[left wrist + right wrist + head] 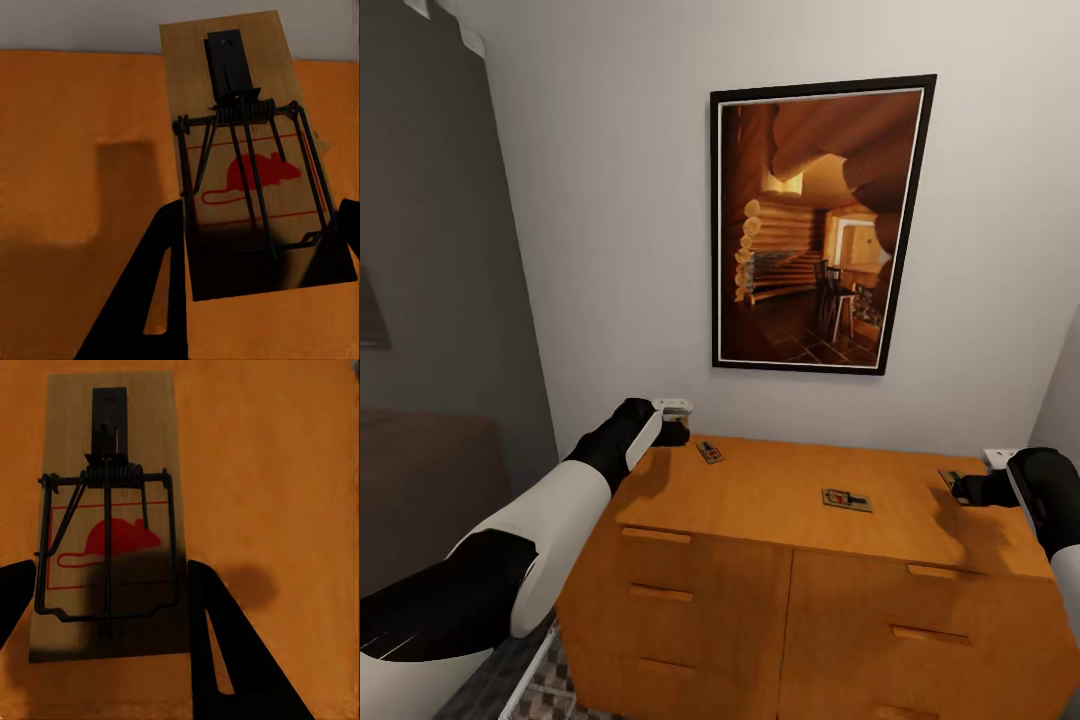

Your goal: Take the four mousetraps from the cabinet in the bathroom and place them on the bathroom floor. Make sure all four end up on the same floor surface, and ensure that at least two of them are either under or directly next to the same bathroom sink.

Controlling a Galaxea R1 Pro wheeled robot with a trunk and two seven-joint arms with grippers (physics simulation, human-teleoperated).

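With two traps (847, 499) lying free on the cabinet (780, 480) top, each gripper, left (259, 247) and right (112, 600), straddles a further trap, fingers apart at its long edges, positioned for a simultaneous pinch before transfer to the floor.

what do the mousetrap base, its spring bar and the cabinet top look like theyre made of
Mousetrap base: pale unfinished wood, faint grain, with a red printed mouse. Spring bar: dark metal wire, coiled at the hinge. Cabinet top: smooth orange-brown wood or veneer with a soft satin sheen; the render leaves that open.
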